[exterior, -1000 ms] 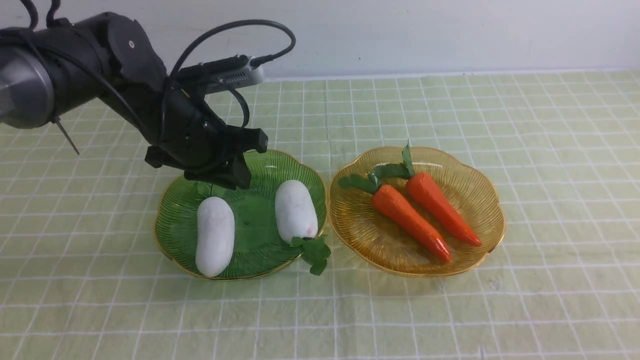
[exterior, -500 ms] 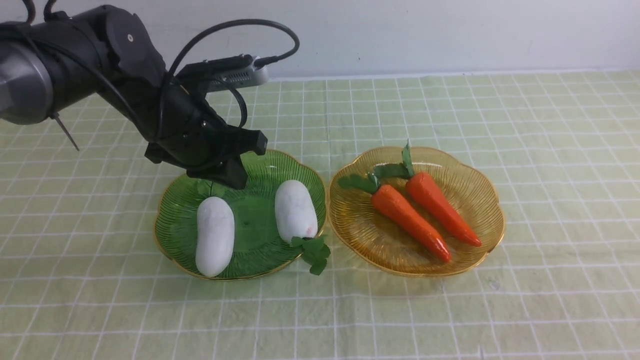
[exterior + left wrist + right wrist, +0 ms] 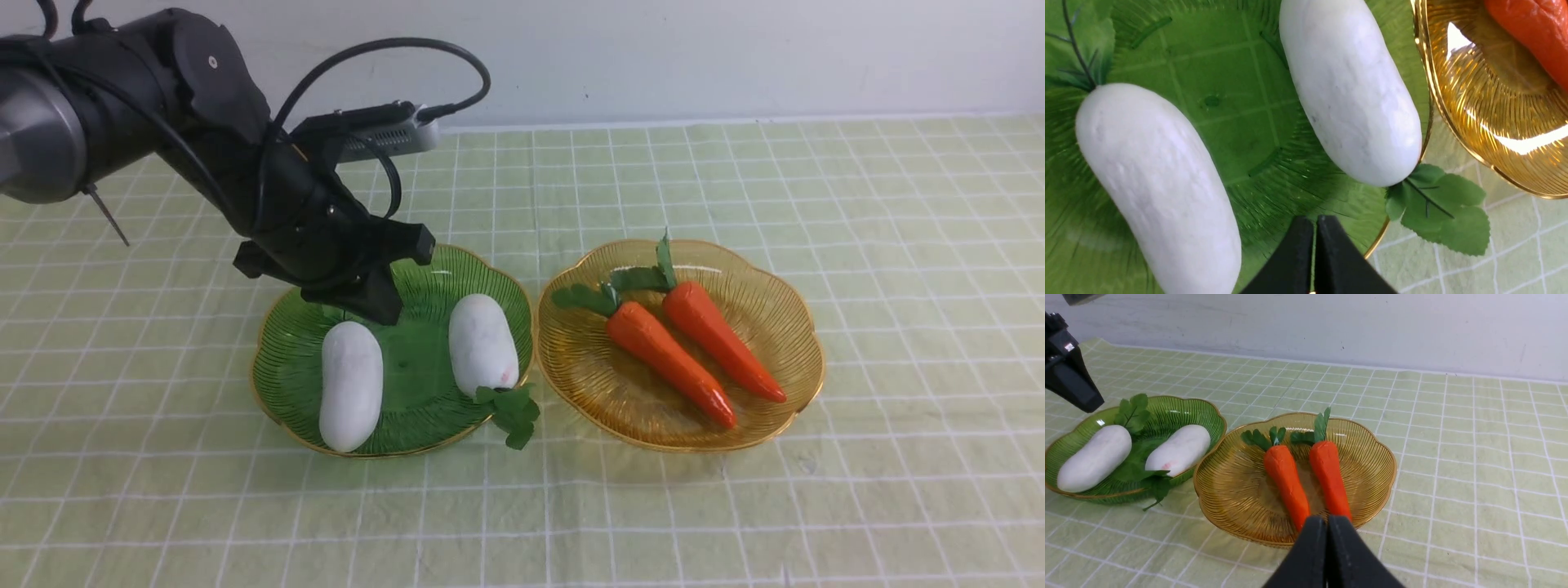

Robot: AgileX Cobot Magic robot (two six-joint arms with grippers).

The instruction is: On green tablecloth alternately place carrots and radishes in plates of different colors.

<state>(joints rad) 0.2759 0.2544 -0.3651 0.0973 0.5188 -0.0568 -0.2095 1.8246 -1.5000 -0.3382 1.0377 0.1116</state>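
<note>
Hovering over the green plate [image 3: 415, 448], the left tool [image 3: 1315, 222] has its fingers together, empty, beside two radishes [image 3: 352, 386] [image 3: 483, 345]. Withdraw it straight up, clearing both. The right tool [image 3: 1325, 522] is closed too; two carrots [image 3: 670, 363] [image 3: 723, 341] lie in the amber plate [image 3: 645, 439].

looks like a robot workspace or lab, judging by the black jointed arm [image 3: 302, 196] (cabled, too) over gridded cloth [image 3: 914, 327]
</note>
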